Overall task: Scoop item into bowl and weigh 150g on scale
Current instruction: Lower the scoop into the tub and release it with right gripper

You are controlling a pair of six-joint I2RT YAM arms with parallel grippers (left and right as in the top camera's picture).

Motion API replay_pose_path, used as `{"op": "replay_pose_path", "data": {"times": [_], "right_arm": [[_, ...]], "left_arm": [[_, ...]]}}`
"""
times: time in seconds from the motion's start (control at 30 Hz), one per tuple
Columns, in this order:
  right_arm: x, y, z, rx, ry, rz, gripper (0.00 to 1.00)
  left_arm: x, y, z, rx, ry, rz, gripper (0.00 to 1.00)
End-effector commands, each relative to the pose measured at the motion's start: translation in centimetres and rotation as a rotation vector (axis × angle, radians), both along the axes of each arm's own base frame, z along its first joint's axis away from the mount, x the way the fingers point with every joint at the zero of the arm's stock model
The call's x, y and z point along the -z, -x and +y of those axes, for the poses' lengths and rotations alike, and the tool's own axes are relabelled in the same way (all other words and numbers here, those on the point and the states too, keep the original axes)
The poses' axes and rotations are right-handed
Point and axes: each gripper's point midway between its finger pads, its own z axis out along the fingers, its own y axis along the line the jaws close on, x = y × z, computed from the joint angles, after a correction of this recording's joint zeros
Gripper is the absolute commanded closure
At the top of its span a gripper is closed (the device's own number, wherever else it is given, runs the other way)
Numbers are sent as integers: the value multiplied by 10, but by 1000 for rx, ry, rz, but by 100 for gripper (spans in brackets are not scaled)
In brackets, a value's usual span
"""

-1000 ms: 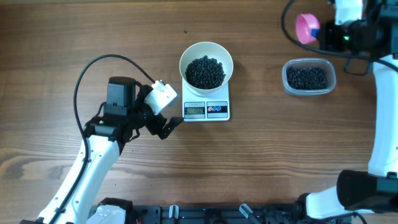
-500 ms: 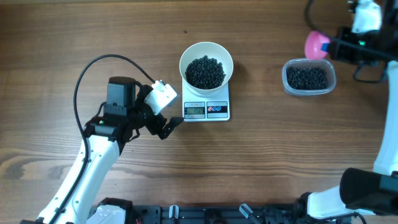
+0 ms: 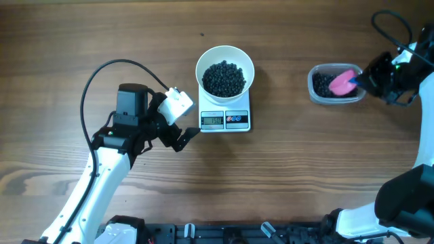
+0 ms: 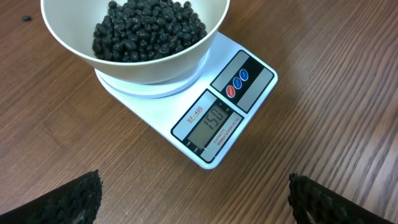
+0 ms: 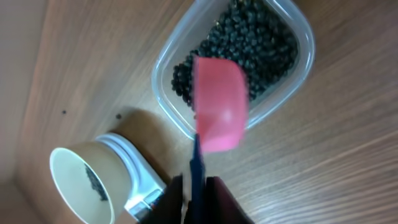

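The white bowl (image 3: 201,65) stands on the white scale (image 3: 237,120), filled with black beans (image 3: 224,78). In the left wrist view the scale's display (image 4: 214,121) reads 150. Left of the scale, my left gripper (image 3: 184,137) hovers open and empty, its fingertips (image 4: 81,196) wide apart. My right gripper (image 3: 369,80) is at the right end of the clear tub. A pink scoop (image 5: 219,112) lies over the tub's beans. Its dark handle runs between the right gripper's (image 5: 196,180) jaws, which stand slightly apart, with a thin gap on one side of it.
The clear plastic tub (image 3: 313,88) holds more black beans (image 5: 261,43) at the right of the wooden table. A stray bean (image 3: 202,36) lies behind the bowl. The left arm's cable (image 3: 88,88) loops over the table's left side.
My right arm came down from the far right corner and brought the pink scoop over the tub. Its jaws have eased apart around the handle. The left arm has not moved.
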Motion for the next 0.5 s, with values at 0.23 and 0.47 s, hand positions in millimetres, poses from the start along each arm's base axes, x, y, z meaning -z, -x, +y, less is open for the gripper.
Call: {"op": "replay_pose_path", "data": {"times": [0.23,0.47], "right_arm": [[2,8,-1,43,-10,42,24],[7,-27,2,57,12,-68,19]], "left_arm": [[3,1,1,-8,2,13,0],[3,1,1,-8,2,13,0]]}}
